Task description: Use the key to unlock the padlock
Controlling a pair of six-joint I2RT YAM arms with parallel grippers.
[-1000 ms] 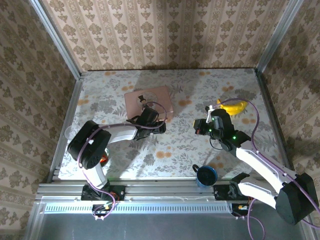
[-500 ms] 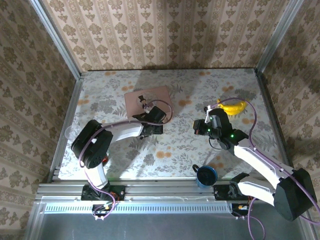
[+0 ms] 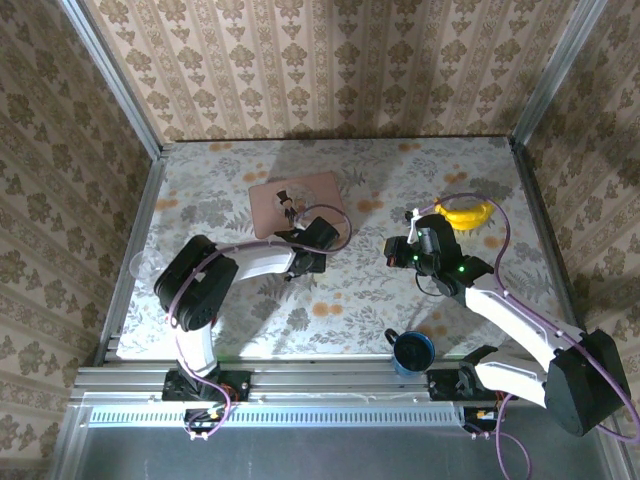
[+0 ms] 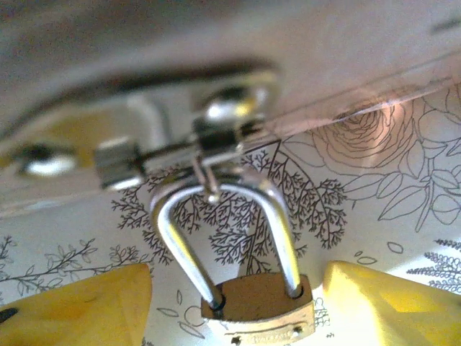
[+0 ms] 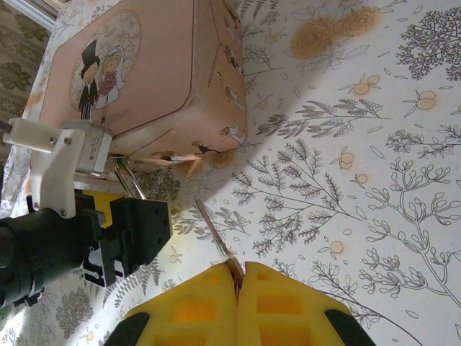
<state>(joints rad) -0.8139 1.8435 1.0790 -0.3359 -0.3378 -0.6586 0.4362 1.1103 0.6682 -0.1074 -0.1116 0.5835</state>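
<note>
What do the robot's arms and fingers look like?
Both the left arm and right arm are white tubes with black joints, each trailing a purple cable. A tiny green light glows on the right arm. The fingers are chunky yellow blocks.

We see bare floral tabletop (image 3: pixel 350 290) between the arms. A pink rectangular box (image 3: pixel 295 203) walls off the small brass padlock (image 4: pixel 258 306) behind; the left gripper's (image 4: pixel 238 288) yellow fingers (image 4: pixel 79 310) flank it.

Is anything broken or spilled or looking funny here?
Nothing looks broken or spilled. The padlock is hooked through the latch of the pink box, both shackle legs in its body. The right fingers pinch the key. The blue mug stands upright, and the banana looks whole.
</note>
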